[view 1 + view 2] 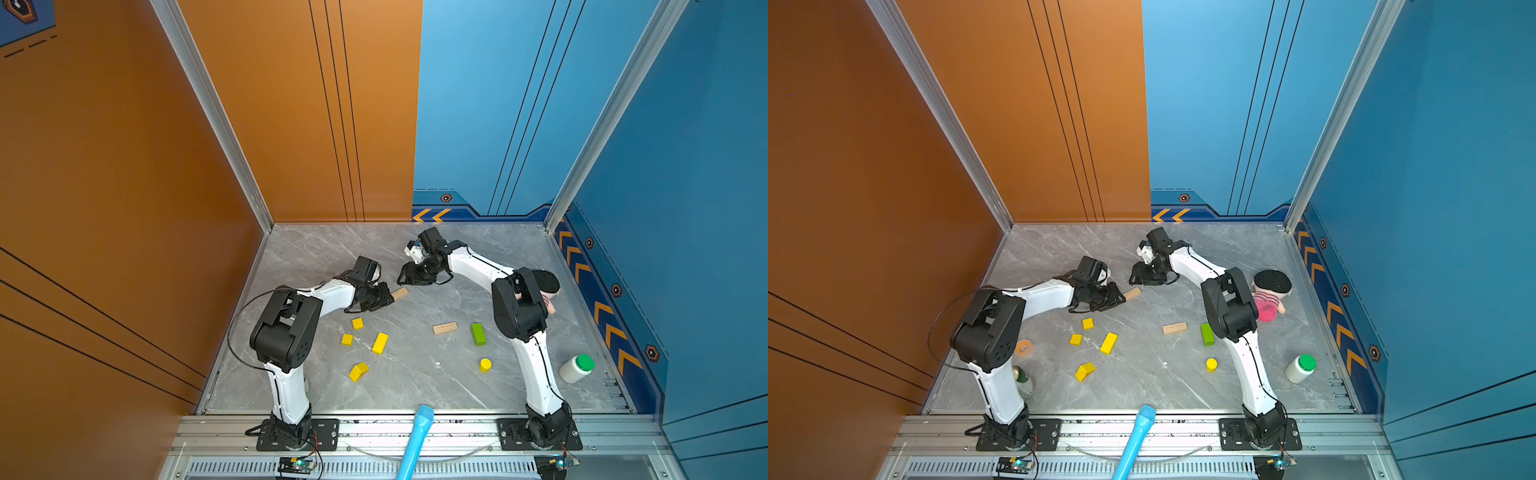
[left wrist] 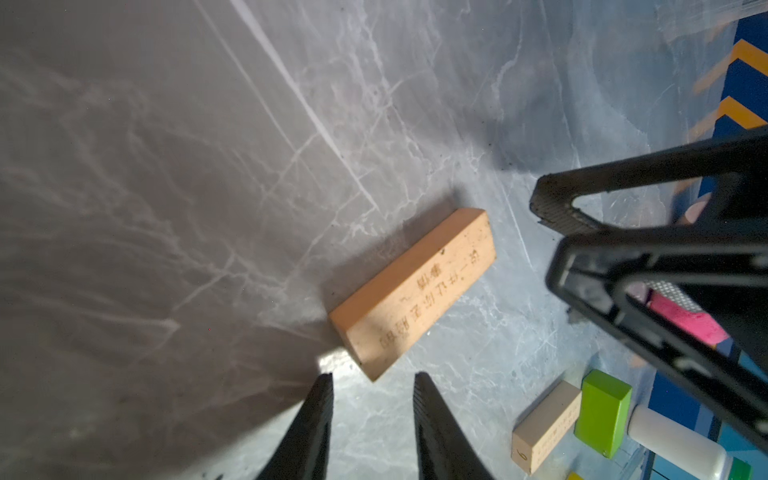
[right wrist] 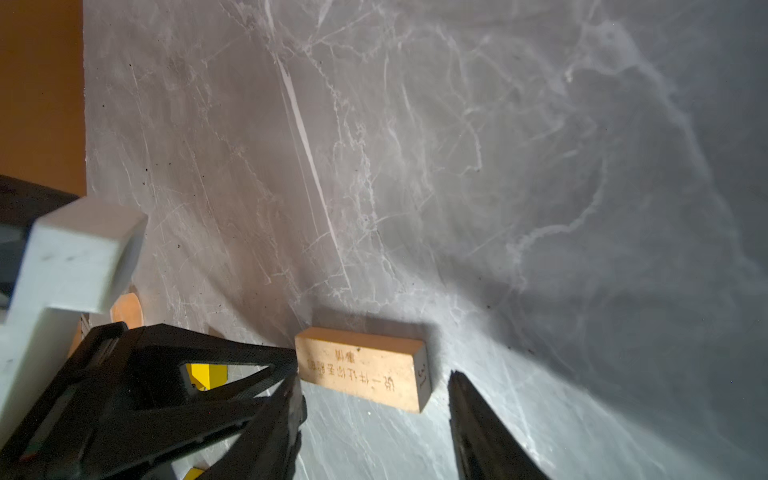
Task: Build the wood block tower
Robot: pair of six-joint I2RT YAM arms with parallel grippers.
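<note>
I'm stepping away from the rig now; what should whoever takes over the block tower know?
Left hand: open, empty, fingertips at one end of the tan plank, which lies flat.
Right hand: open, empty, just beside the same plank.
Blocks: second tan plank and green bar mid-table; yellow cylinder nearer the arm bases; yellow cubes, yellow bar and roof piece on the left side.
Done: nothing stacked.
Left: the whole tower.

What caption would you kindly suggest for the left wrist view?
Open left claw facing the end of a printed tan plank on the marble table.
</note>
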